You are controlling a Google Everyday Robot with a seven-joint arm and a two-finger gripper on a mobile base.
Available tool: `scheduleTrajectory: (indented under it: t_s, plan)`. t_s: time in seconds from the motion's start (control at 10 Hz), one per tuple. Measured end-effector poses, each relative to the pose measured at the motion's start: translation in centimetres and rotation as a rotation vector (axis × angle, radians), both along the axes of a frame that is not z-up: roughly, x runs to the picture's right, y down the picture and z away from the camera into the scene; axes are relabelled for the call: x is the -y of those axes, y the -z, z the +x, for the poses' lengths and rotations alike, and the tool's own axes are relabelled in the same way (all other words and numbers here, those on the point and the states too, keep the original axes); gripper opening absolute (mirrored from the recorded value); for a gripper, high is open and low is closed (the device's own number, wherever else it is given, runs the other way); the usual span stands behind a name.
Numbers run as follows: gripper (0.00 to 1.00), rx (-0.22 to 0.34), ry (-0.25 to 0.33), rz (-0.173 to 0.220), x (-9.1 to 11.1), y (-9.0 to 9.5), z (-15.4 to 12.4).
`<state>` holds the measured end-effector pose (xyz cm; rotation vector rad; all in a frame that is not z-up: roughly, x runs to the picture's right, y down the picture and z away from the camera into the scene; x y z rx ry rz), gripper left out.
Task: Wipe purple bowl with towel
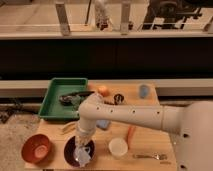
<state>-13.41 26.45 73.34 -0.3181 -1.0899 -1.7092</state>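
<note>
The dark purple bowl (71,148) sits at the front left of the wooden table. My gripper (82,144) points down into it from the long white arm that crosses the picture from the right. It is shut on the pale white-grey towel (84,155). The crumpled towel rests on the right inner part of the bowl, and it hides the fingertips.
An orange-brown bowl (36,148) stands left of the purple bowl and a cream cup (118,147) right of it. A carrot (130,134), a spoon (150,156), a blue cloth (103,124), an orange (102,91), a blue cup (144,91) and a green tray (50,100) surround them.
</note>
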Motion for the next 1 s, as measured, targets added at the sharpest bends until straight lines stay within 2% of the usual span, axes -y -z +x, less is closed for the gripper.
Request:
scheduleTrajectory:
  t_s: [0.4,0.7,1.0]
  plan:
    - [0.0,0.087,0.021,-0.031,-1.9,1.7,-2.7]
    - [0.0,0.102,0.023,-0.04,-2.3,2.7,-2.2]
    - [0.0,0.089,0.02,-0.044,-2.5,3.2,-1.2]
